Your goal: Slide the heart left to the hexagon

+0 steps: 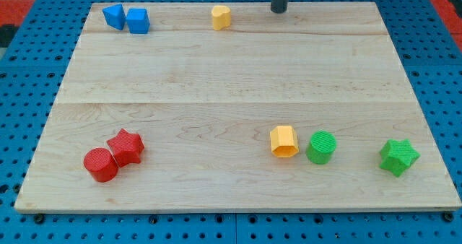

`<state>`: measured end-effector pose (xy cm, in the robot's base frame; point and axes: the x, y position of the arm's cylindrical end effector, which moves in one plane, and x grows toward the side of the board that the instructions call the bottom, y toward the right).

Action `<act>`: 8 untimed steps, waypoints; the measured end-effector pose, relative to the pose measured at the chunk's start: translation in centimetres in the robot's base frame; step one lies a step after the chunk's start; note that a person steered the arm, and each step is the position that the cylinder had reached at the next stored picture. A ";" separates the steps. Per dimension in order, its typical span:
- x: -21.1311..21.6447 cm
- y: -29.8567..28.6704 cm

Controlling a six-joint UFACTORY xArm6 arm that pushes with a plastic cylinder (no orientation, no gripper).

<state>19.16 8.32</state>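
Observation:
A yellow block that looks like a heart (220, 16) sits near the board's top edge, left of centre. A yellow hexagon (284, 141) stands in the lower right part of the board, touching or nearly touching a green cylinder (321, 147) on its right. My tip (279, 11) is at the board's top edge, to the right of the yellow heart with a clear gap, touching no block. The hexagon is far below both.
A blue block of unclear shape (113, 16) and a blue cube (138, 20) sit together at the top left. A red cylinder (100, 164) and a red star (126, 146) touch at the bottom left. A green star (398, 157) is at the bottom right.

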 end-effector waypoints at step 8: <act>18.0 -2.0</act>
<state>37.19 6.32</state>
